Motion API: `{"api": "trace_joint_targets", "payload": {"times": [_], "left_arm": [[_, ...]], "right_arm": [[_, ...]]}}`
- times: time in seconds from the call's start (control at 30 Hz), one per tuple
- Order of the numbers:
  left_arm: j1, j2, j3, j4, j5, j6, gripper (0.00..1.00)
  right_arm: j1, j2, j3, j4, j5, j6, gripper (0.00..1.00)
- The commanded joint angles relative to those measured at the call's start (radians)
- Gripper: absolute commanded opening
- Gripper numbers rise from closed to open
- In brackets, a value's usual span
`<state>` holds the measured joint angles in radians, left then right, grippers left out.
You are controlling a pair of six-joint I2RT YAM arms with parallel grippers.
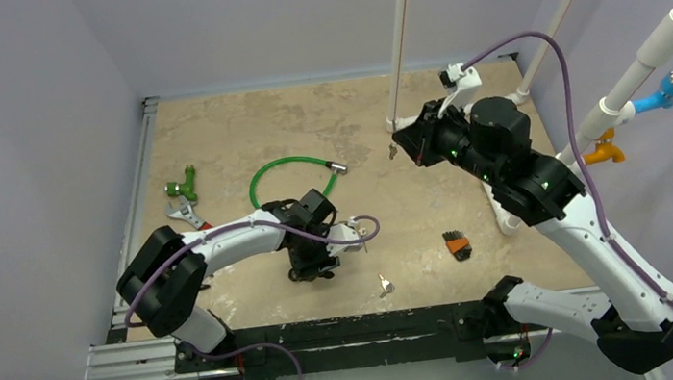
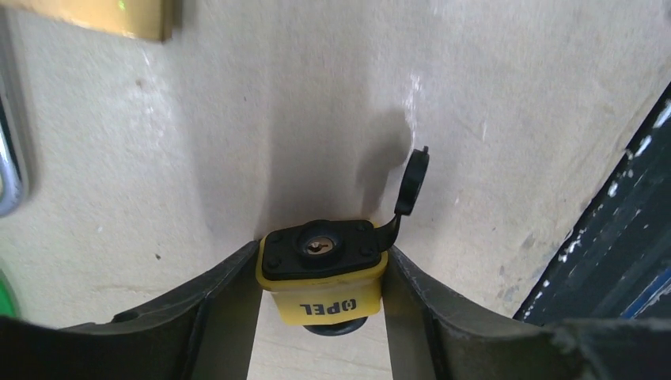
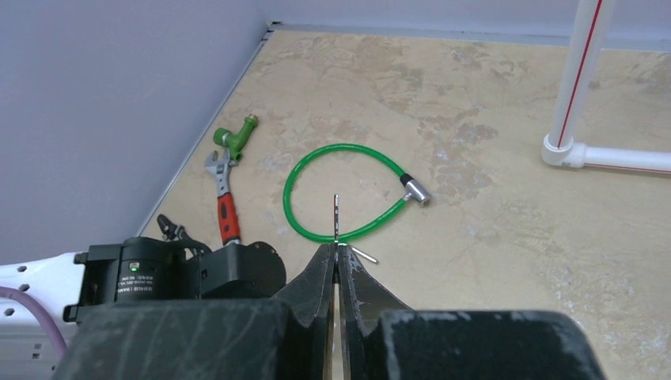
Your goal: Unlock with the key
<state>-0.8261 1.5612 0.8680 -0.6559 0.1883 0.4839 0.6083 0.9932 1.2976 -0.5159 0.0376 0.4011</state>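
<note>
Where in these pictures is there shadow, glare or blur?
Left wrist view: the padlock is sharp, a soft shadow lies on the table behind it, and the fingers are dark. Right wrist view: the key is sharp, the light even. Top external view: soft light, no strong glare.

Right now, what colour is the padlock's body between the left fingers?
Yellow padlock, black top; clearest in the left wrist view.

The yellow padlock point(image 2: 320, 297) showed its keyhole point(image 2: 319, 247), dust cap point(image 2: 413, 182) flipped open. The key point(image 3: 335, 218) stuck out from the right gripper point(image 3: 337, 265).
</note>
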Motion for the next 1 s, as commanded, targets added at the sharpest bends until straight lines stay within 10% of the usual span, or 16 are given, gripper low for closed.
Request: {"api": "trace_joint_targets", "payload": {"times": [0.0,0.37,0.73,0.97], "left_arm": [[-0.041,0.047,0.078,0.024,0.006,-0.068,0.51],[-0.17,0.176,0.268,0.136,0.092,-0.098,0.45],[-0.194,0.218,0.119,0.461,0.132,-0.205,0.89],[-0.106,0.128,0.015,0.544,0.24,-0.284,0.93]], "right_arm": [[-0.003,-0.032,0.014,0.017,0.033,-0.018,0.0],[-0.002,-0.056,0.014,-0.015,0.064,-0.026,0.0],[-0.002,-0.055,0.037,-0.043,0.072,-0.026,0.0],[-0.003,-0.048,0.042,-0.062,0.077,-0.025,0.0]]}}
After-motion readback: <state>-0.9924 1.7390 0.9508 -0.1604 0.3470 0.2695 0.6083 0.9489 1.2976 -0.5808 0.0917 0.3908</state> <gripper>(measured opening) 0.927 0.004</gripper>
